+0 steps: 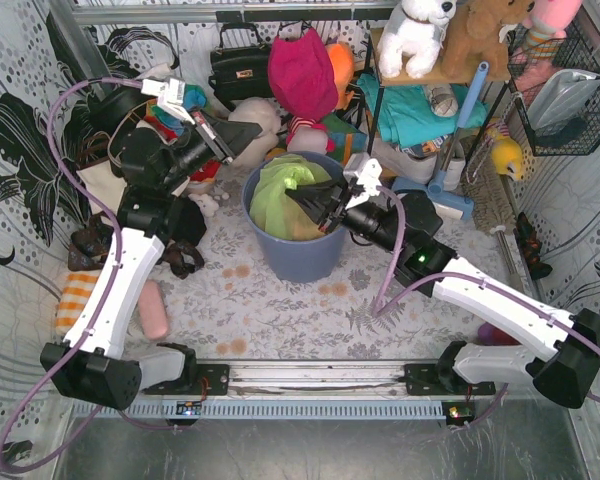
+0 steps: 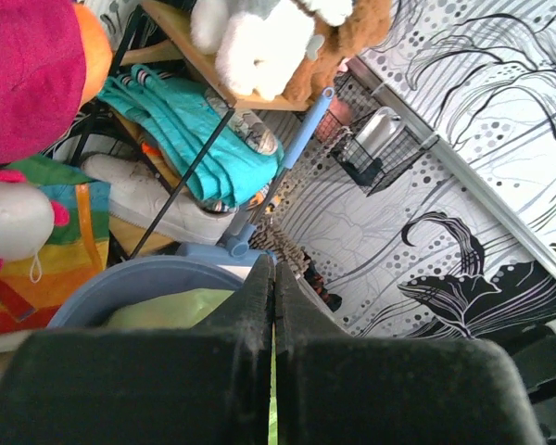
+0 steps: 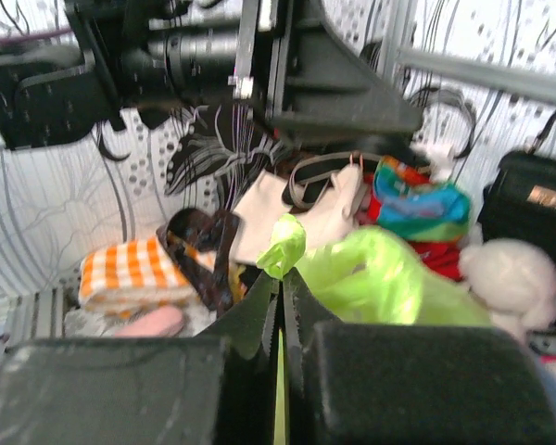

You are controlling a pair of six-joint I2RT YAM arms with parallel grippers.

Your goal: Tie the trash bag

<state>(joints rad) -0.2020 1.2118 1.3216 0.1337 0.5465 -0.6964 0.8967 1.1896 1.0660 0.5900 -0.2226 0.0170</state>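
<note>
The trash bag (image 1: 273, 203) is light-green film, sitting in a blue-grey round bin (image 1: 285, 262) at the table's middle. My right gripper (image 1: 292, 193) is over the bin, shut on a bunched piece of the bag's film. In the right wrist view a twisted green tip (image 3: 287, 243) pokes out past the gripper (image 3: 282, 276), with the rest of the bag (image 3: 389, 278) to its right. My left gripper (image 1: 252, 133) hangs above the bin's far-left rim, jaws shut, apart from the bag. In the left wrist view the gripper (image 2: 273, 273) is above the bin (image 2: 139, 283) and the bag (image 2: 167, 306).
A pink object (image 1: 155, 310) lies right and an orange checked cloth (image 1: 77, 300) left of the left arm. Toys, a black handbag (image 1: 240, 65) and a magenta bag (image 1: 302, 75) crowd the back. A shelf with plush toys (image 1: 420, 35), a blue brush (image 1: 458, 150) and a wire basket (image 1: 565, 95) stand at right.
</note>
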